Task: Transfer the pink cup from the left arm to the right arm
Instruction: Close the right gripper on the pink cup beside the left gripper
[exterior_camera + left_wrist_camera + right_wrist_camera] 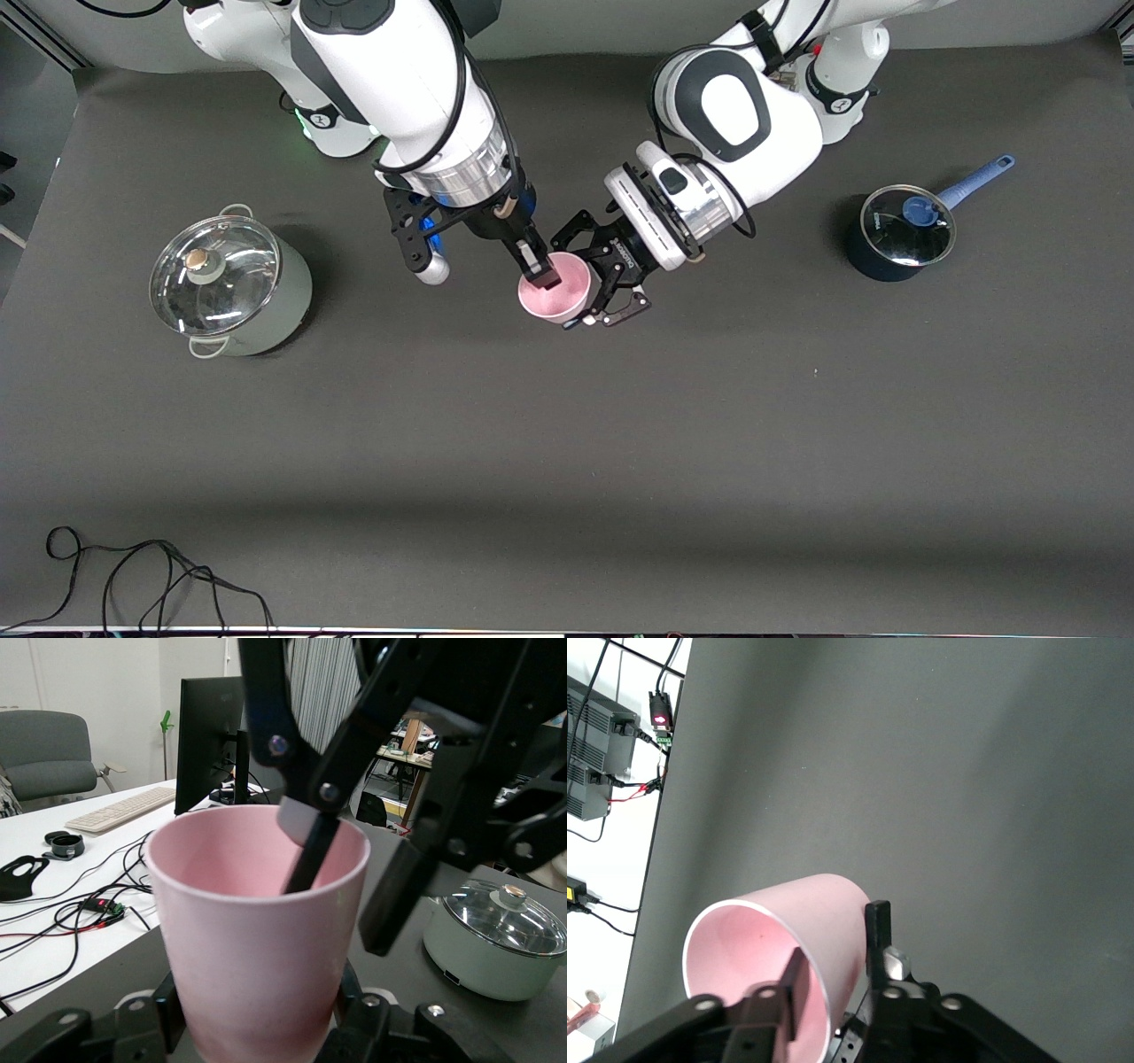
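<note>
On my screen the first thing I saw was the pale green pot [232,288] with its glass lid, sitting on the dark table [567,443] toward the right arm's end, well apart from the work so nothing could bump it. Next came the right arm [399,80], reaching down from its base at the top. Its right gripper [538,266] was over the middle of the table, with one thin finger inside the pink cup [556,287] and the other finger outside, so the cup's wall sat between them. The fingers were still closing on that wall, and I thought this was so the cup would not drop when let go. The cup was up in the air with its mouth tipped toward the camera, which gave that finger a way in. The left gripper [607,275] was clenched around the cup's lower part, low enough to leave the rim free. The left arm [735,115] held it out sideways. Last was the dark blue saucepan [899,232] with its blue handle, toward the left arm's end, out of the way
</note>
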